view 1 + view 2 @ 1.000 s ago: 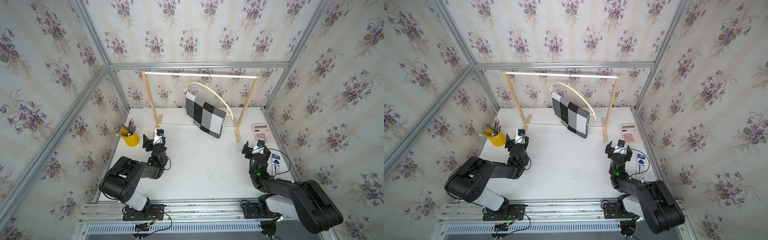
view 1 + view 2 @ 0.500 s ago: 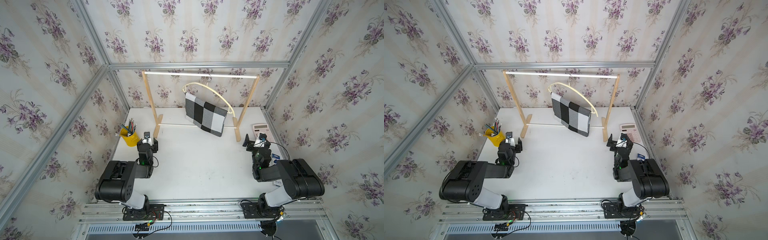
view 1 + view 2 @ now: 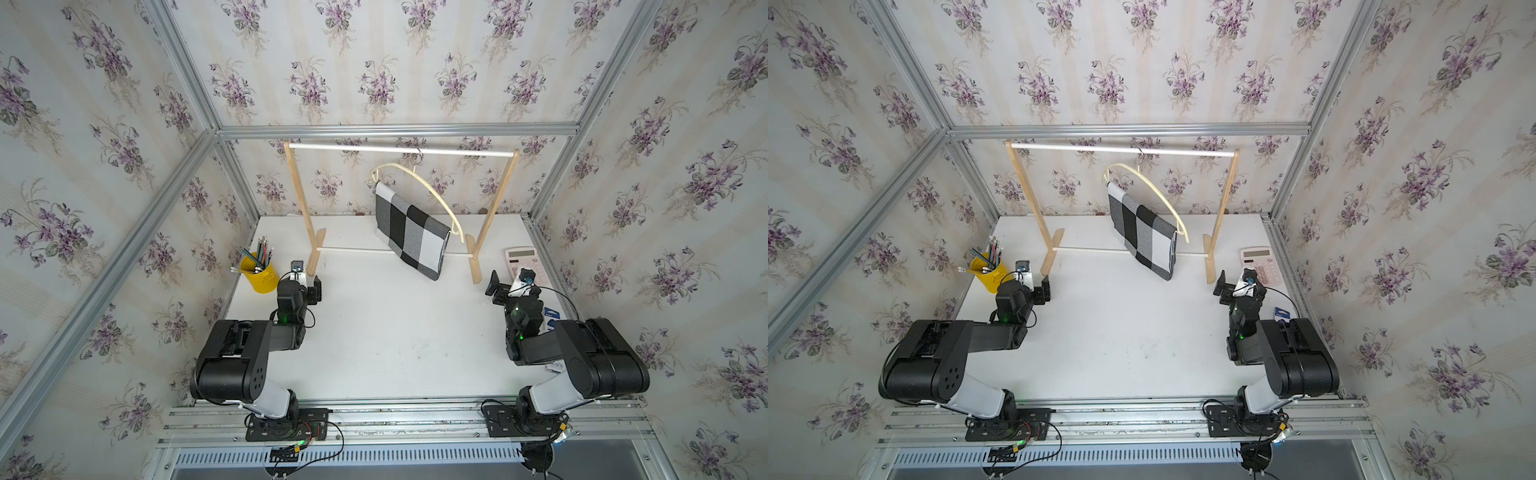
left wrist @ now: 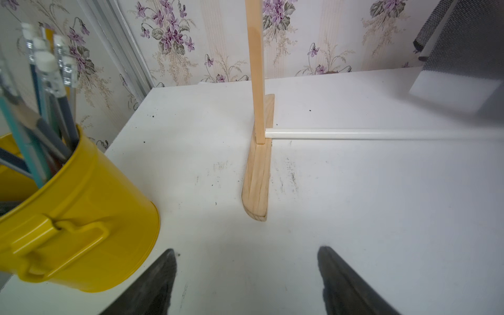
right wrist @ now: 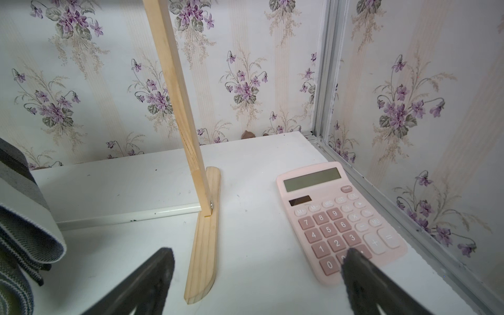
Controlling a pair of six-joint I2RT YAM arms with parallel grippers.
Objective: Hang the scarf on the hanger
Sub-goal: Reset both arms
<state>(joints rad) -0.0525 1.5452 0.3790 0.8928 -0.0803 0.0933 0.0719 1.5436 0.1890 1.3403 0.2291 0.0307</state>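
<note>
Looking down, in both top views, onto a white table (image 3: 374,357) closed in on three sides by walls of pale striped wallpaper with bunches of purple flowers. Noting grey aluminium profiles (image 3: 395,129) running along the corners and edges of this small room. Finding little dark specks and grey scuff marks on the table surface, clearest in the left wrist view around the wooden foot of the rack (image 4: 257,169). Seeing this light-wood rack standing toward the back wall, with one white rod on top and one low white rod near the table. Finding the hanger (image 3: 432,188) hanging from the top rod by its small metal hook, turned at an angle to the rack. Finding the scarf (image 3: 409,232) lying folded over the lower bar of the hanger, its lowest corner reaching down in front of the low rod; not being able to tell whether it is touching the table. Noting a yellow cup (image 3: 262,277) full of pencils at the left edge of the table, just beside the left gripper (image 4: 245,249). Noting a pink calculator (image 5: 338,218) at the right edge, just beside the right gripper (image 5: 259,249). Seeing both grippers holding nothing, jaws standing wide apart, low over the table and apart from the scarf. Seeing metal rails (image 3: 407,415) running along the front edge and carrying the two arm bases.
</note>
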